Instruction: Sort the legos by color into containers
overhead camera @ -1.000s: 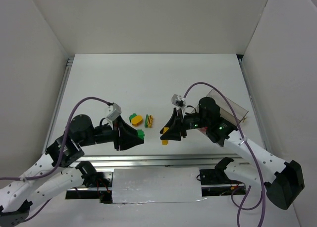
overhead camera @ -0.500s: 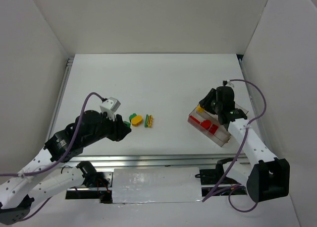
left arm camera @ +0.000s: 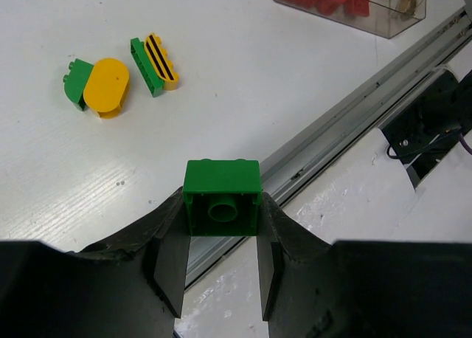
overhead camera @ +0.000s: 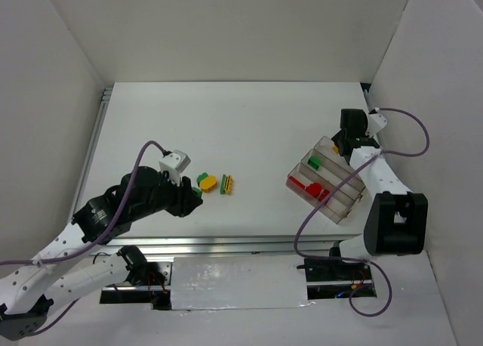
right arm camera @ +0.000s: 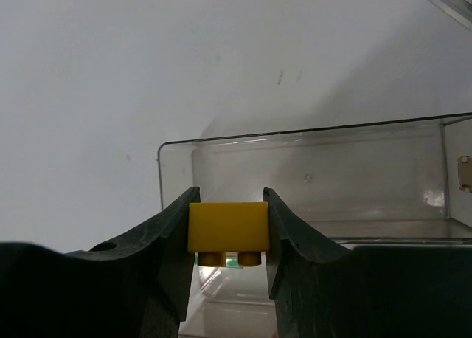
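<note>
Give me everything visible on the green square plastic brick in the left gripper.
The green square plastic brick looks glossy, evenly coloured and undamaged. The left wrist view shows its hollow face with one round tube in the middle, and two stud bumps show along its far edge. It sits level, pinched on two opposite sides by the black fingers of the left gripper. Nothing else touches it. It appears to be held clear of the white table, close to the metal rail.

Clear three-compartment tray point(overhead camera: 341, 189) with red bricks point(overhead camera: 309, 187), yellow and green pieces point(overhead camera: 208, 182) side by side, green brick point(left arm camera: 221, 198) and yellow brick point(right arm camera: 227, 226) held
</note>
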